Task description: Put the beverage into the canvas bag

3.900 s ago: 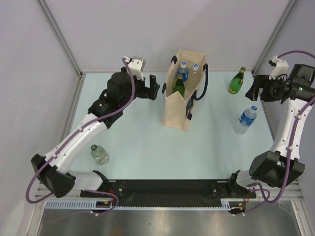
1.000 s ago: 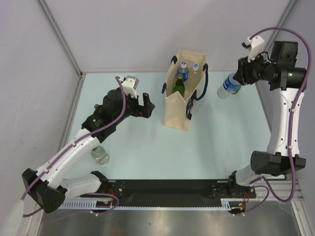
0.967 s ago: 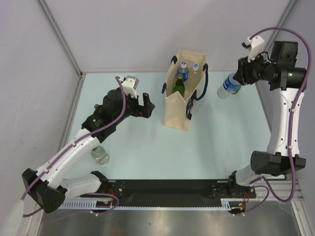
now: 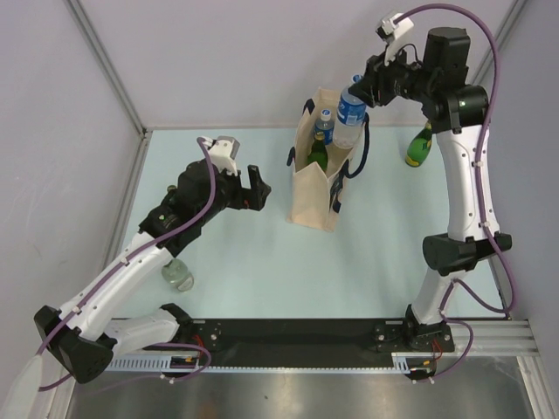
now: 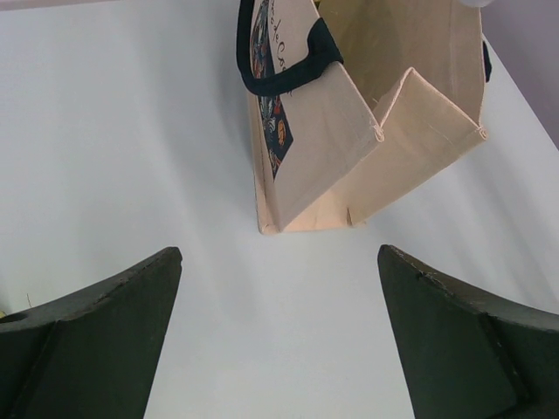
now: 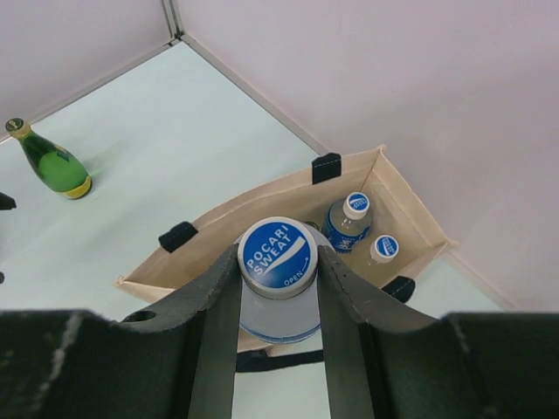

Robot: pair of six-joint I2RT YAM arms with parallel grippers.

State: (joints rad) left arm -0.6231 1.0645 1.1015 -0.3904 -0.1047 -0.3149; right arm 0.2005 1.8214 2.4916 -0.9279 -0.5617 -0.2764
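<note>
Right gripper (image 4: 367, 85), pinching the water bottle (image 4: 350, 112) just below its cap, had swung in the last second from the table's 2 o'clock corner to above the canvas bag (image 4: 313, 199) at 12 o'clock. The bottle hung over the open mouth, apparently ready for lowering. Left gripper (image 4: 254, 187) stayed spread wide at the bag's 9 o'clock.

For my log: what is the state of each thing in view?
Canvas bag: upright, mouth open, bottles inside.
Pocari Sweat bottle: held above the bag's mouth.
Right gripper: jaws shut on the Pocari Sweat bottle.
Left gripper: jaws open, empty.
Green bottle: upright on the table.
Clear bottle: on the table, untouched.
</note>
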